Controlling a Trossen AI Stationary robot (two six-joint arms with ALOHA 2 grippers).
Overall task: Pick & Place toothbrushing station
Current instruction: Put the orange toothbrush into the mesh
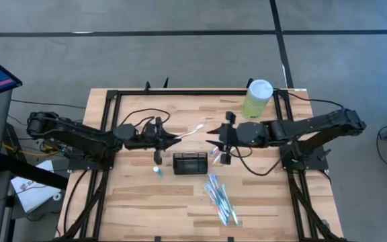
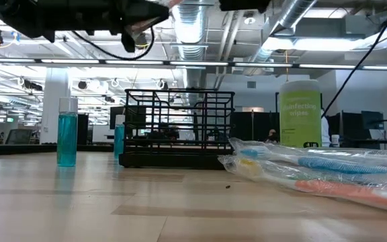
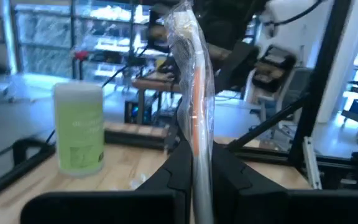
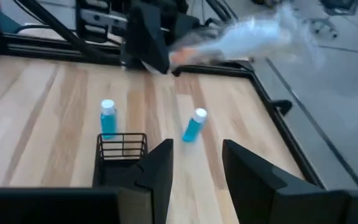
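Observation:
The black wire-mesh holder (image 1: 188,163) stands on the table's middle and also shows in the low view (image 2: 179,128) and the right wrist view (image 4: 122,149). My left gripper (image 1: 175,139) hovers above the table, left of the holder and a little farther back. It is shut on a toothbrush in clear wrap (image 1: 192,131). My right gripper (image 1: 212,136) is open and empty, facing the left one, above the holder's far right side; its fingers show in its wrist view (image 4: 197,162). My left gripper (image 3: 196,155) pinches one end of the wrapped toothbrush (image 3: 197,168) between its two fingers. The brush, orange inside the clear wrap, runs on along the fingers and sticks out past their tips (image 3: 188,56) toward my right gripper. It is lifted clear of the table.
Two small blue bottles (image 2: 66,141) (image 2: 119,141) stand left of the holder. Several wrapped toothbrushes (image 1: 220,198) lie near the table's front right. A tall pale-green canister (image 1: 257,97) stands at the far right. A black frame (image 1: 113,94) rims the table.

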